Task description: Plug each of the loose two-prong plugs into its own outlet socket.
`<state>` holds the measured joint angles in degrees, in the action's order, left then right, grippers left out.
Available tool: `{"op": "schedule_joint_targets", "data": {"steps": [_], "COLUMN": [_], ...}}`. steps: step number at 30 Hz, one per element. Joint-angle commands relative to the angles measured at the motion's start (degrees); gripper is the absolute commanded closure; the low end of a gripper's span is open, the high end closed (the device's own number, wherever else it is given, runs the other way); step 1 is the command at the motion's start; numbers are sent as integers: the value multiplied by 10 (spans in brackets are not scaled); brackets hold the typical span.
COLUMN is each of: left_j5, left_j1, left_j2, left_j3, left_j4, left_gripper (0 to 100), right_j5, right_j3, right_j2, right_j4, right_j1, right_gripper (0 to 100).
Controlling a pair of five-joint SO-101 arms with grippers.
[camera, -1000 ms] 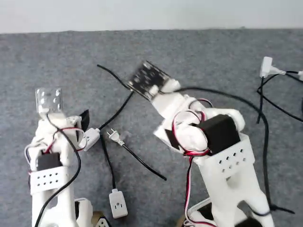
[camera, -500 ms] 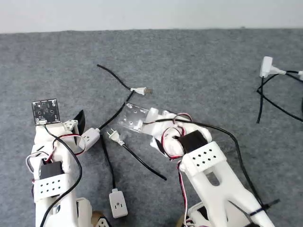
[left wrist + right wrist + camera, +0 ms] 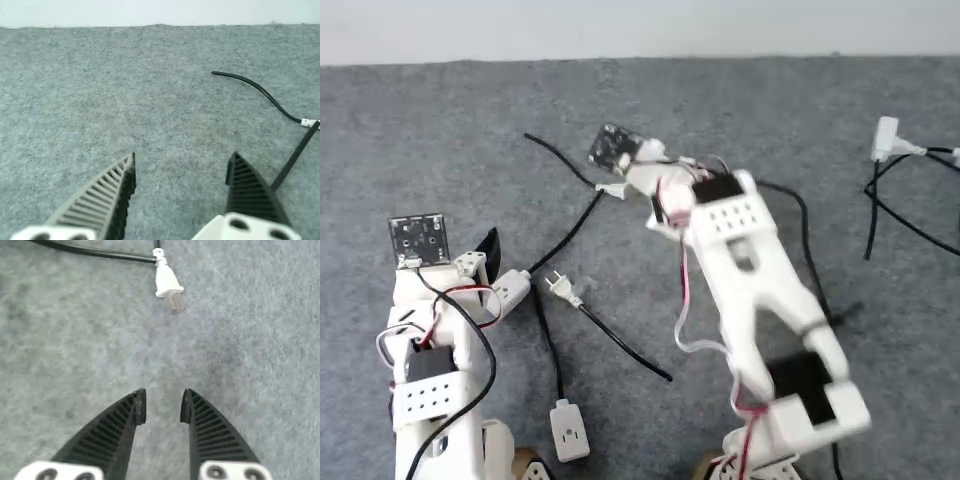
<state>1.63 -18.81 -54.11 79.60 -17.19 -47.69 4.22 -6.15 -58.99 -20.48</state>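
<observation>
A white two-prong plug [image 3: 167,285] on a black cord lies on the grey carpet, a short way ahead of my right gripper [image 3: 162,407], which is open by a narrow gap and holds nothing. From above, this plug [image 3: 612,190] lies just under the outstretched right arm [image 3: 720,230]. A second plug [image 3: 560,288] with a black cord lies mid-table. One white outlet socket [image 3: 512,290] rests beside the left arm and another socket [image 3: 569,428] lies near the front edge. My left gripper [image 3: 181,170] stands wide open over bare carpet.
A white connector [image 3: 885,140] with tangled black cords [image 3: 900,215] lies at the far right. A black cord [image 3: 255,90] curves across the carpet beyond the left gripper. A pale wall borders the far side of the carpet.
The right arm pulled back toward the middle, then stretched out again over the far white plug. The left arm's wrist tilted a little, then stayed put.
</observation>
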Motion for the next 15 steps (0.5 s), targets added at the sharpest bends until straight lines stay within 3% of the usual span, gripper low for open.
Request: {"op": "schedule_joint_targets", "data": {"steps": [1, 7, 15], "left_j5": [-10, -10, -11], "left_j1": [4, 4, 3], "left_j2": [-11, -11, -11], "left_j3": [-4, -3, -3], "left_j4": [18, 18, 18], "left_gripper": [716, 716, 716], "right_j5": [-56, -101, -74], "right_j3": [-102, -130, -215], "right_j2": [-38, -97, -103], "right_j4": [-49, -74, -46], "right_j1": [22, 63, 164], "right_gripper": [873, 873, 872]}}
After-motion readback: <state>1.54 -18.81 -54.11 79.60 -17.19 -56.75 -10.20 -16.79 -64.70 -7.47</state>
